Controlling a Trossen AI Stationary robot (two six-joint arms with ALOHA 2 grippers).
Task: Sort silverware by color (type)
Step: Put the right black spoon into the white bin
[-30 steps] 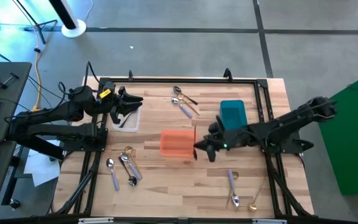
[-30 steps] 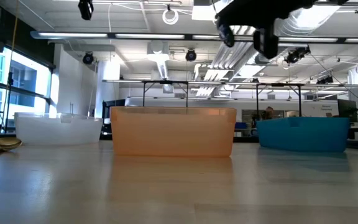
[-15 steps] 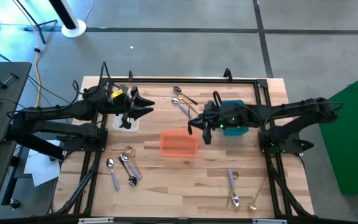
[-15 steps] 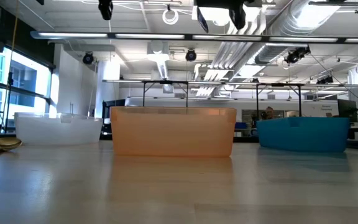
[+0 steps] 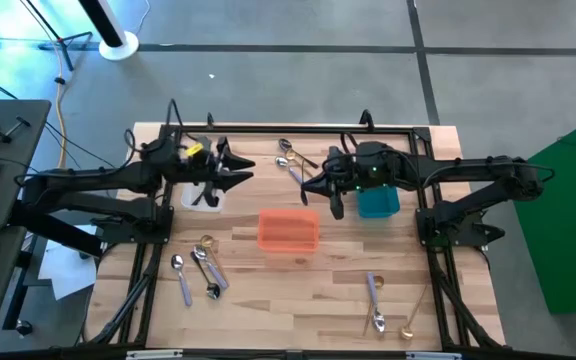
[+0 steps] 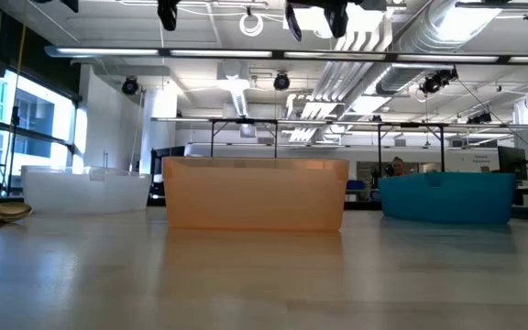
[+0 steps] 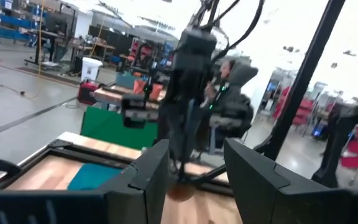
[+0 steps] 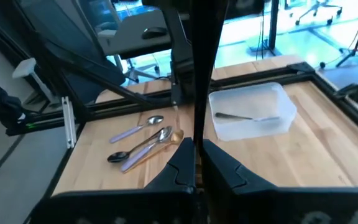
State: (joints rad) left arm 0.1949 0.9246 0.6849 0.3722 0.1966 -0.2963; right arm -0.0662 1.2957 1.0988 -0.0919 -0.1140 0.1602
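Overhead, table-level, two wrist views

Orange bin (image 5: 288, 230), teal bin (image 5: 377, 202), clear bin (image 8: 251, 112)

Small spoons are seen scattered over the tabletop (image 5: 298, 290) in three loose groups: one group (image 5: 296, 165) of lavender-handled, gold and black pieces lies near the far edge, just beside the teal bin's (image 5: 376, 203) side. A second group (image 5: 198, 268), a gold spoon, a black one and silver spoons with lavender handles, is spread flat at the near left, some overlapping. At the near right a lavender-handled spoon (image 5: 374, 300) and a gold spoon (image 5: 412, 318) are laid apart, and one dark spoon (image 8: 238, 116) is contained in the clear bin (image 8: 253, 112).
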